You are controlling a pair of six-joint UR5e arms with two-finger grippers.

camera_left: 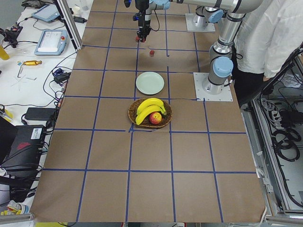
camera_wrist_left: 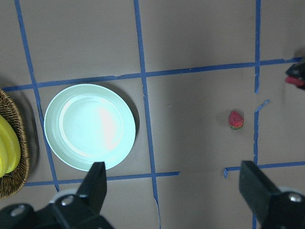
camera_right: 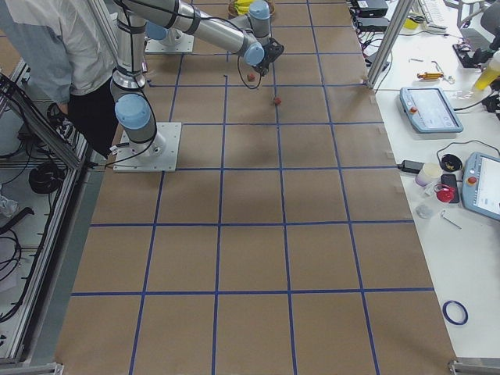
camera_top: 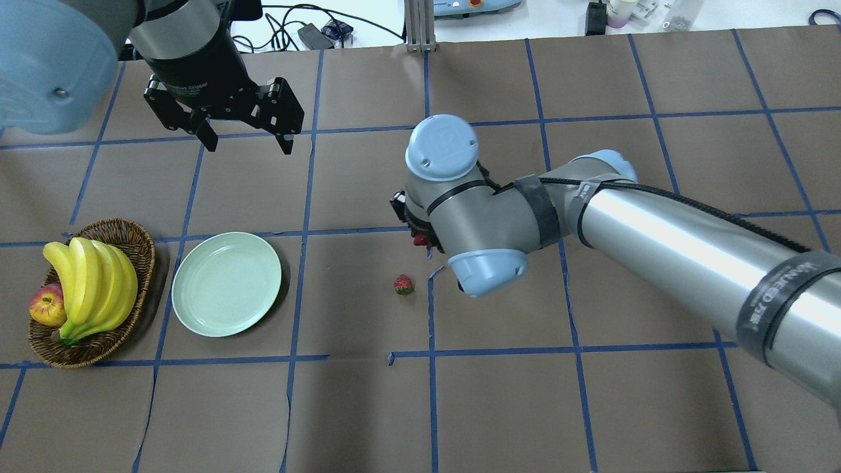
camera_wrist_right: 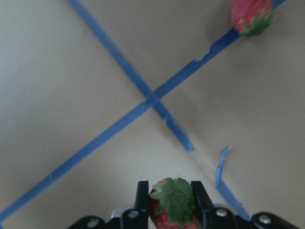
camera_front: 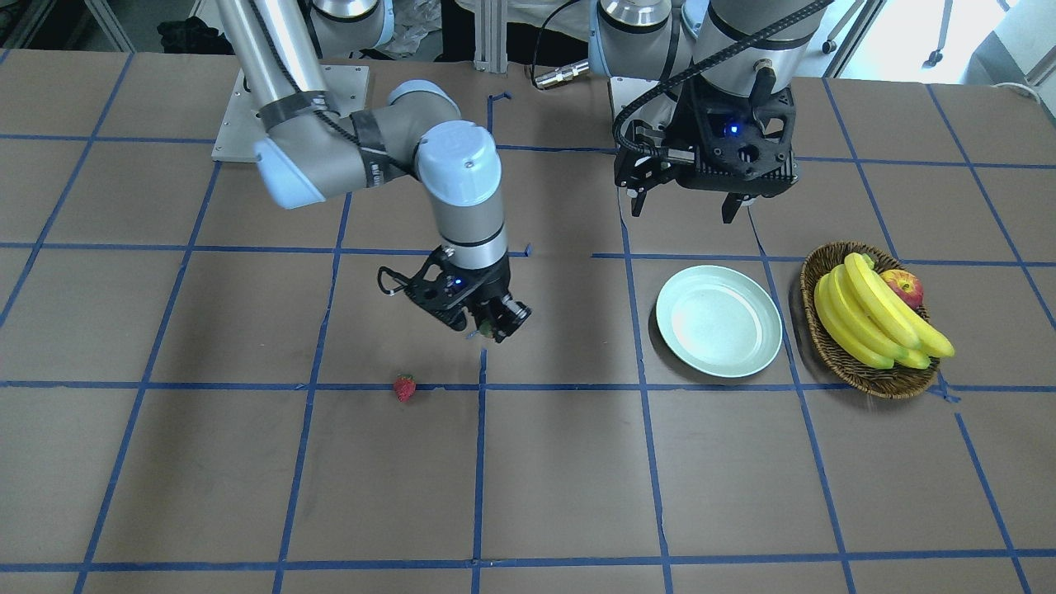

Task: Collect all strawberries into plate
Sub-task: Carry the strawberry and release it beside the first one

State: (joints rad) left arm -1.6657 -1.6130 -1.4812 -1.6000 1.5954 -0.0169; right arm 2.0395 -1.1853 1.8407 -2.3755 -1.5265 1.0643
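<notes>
strawberry (camera_wrist_right: 174, 206) sits clamped in right claw (camera_wrist_right: 169, 187), second strawberry (camera_wrist_right: 249, 14) lying apart.

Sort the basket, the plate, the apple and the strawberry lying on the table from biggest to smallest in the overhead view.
1. basket, only a bit bigger than the plate
2. plate
3. apple
4. strawberry, by far the tiniest

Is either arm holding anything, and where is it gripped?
The right end effector pinches a strawberry by its sides; the left end effector holds nothing.
</notes>
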